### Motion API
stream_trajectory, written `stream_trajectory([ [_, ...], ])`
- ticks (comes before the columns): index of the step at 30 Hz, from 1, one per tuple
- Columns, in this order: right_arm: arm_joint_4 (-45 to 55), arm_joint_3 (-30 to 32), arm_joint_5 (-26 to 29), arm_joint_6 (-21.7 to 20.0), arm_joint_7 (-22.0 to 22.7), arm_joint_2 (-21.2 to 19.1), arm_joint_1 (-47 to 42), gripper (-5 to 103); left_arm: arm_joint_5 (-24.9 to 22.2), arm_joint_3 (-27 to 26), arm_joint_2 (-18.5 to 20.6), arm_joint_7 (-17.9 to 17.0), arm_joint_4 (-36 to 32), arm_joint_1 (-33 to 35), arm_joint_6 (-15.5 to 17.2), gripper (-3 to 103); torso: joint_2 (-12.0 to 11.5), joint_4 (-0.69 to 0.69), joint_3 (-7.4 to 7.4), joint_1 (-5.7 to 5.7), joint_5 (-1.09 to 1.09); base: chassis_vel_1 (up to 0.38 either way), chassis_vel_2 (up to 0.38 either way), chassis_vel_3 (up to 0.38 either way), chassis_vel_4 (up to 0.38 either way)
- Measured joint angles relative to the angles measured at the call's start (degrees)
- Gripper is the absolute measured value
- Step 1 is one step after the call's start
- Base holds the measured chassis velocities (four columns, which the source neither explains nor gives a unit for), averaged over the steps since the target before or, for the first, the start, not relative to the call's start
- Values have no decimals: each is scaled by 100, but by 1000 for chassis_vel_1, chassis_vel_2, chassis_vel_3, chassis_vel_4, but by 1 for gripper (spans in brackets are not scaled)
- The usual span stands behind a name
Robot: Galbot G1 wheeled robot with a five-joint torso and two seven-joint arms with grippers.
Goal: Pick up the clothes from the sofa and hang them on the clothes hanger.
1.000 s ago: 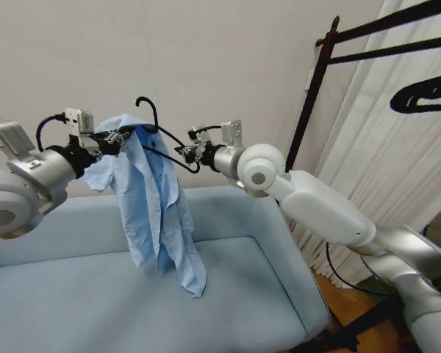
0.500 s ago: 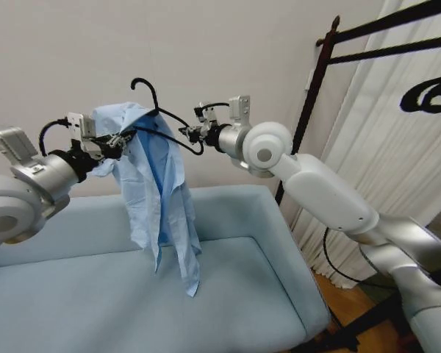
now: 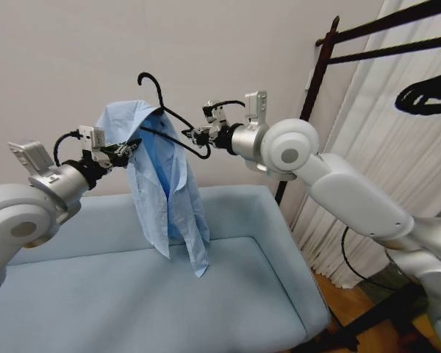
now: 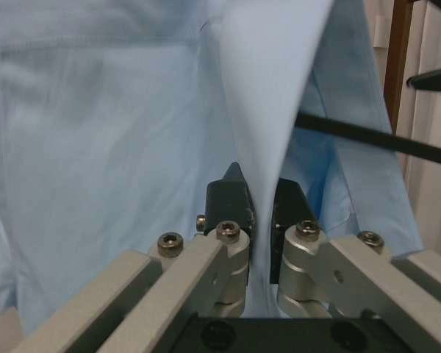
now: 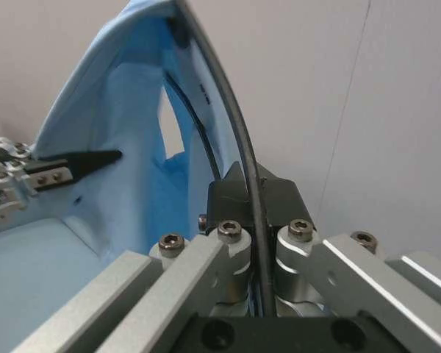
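A light blue shirt (image 3: 160, 184) hangs in the air above the sofa, draped over one end of a black clothes hanger (image 3: 169, 118). My left gripper (image 3: 129, 149) is shut on the shirt's edge; in the left wrist view the blue cloth (image 4: 257, 132) runs between its fingers (image 4: 231, 202). My right gripper (image 3: 199, 135) is shut on the hanger's other arm; in the right wrist view the thin black hanger (image 5: 239, 140) passes between the pads and into the shirt (image 5: 117, 147). The hanger's hook points up.
The light blue sofa (image 3: 132, 294) lies below. A dark wooden clothes rack (image 3: 316, 81) stands at the right before white curtains, with another black hanger (image 3: 426, 94) on its rail. A plain wall is behind.
Both arms have moved to the right with the shirt and hanger, and the shirt sits further over the hanger's end. The left gripper is lower than before.
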Motion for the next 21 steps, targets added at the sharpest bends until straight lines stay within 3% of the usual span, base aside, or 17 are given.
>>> stream_trajectory([
  [6,-19,6,1,19,-181,-11,113,2,25,-67,-13,-58,-61,131,1,32,0,0,0,0,0,0,0,0,0],
  [8,-19,4,1,19,-183,-6,129,2,25,-69,-21,-78,-74,139,1,32,0,1,0,0,0,0,0,0,0],
  [11,-31,-16,3,19,-252,-8,182,2,21,-73,-44,-164,-126,140,1,49,0,1,0,0,-1,0,0,0,0],
  [12,-31,-16,3,19,-252,-8,182,2,21,-73,-44,-164,-126,140,1,49,0,1,0,0,-1,0,0,0,0],
  [14,-109,-31,4,19,-447,-72,234,2,9,-121,-36,-188,-148,163,-1,59,0,1,0,0,-1,0,0,0,0],
  [16,-152,-44,4,19,-533,-110,256,2,2,-154,-26,-189,-151,181,-4,59,0,0,0,0,-1,0,0,0,0],
  [20,-513,-175,-145,2,-1342,-424,436,2,-92,-588,84,-90,-146,436,-20,81,0,0,0,0,0,0,0,0,0],
  [21,-513,-175,-145,2,-1342,-424,436,2,-92,-588,84,-90,-146,436,-20,81,0,0,0,0,0,0,0,0,0],
])
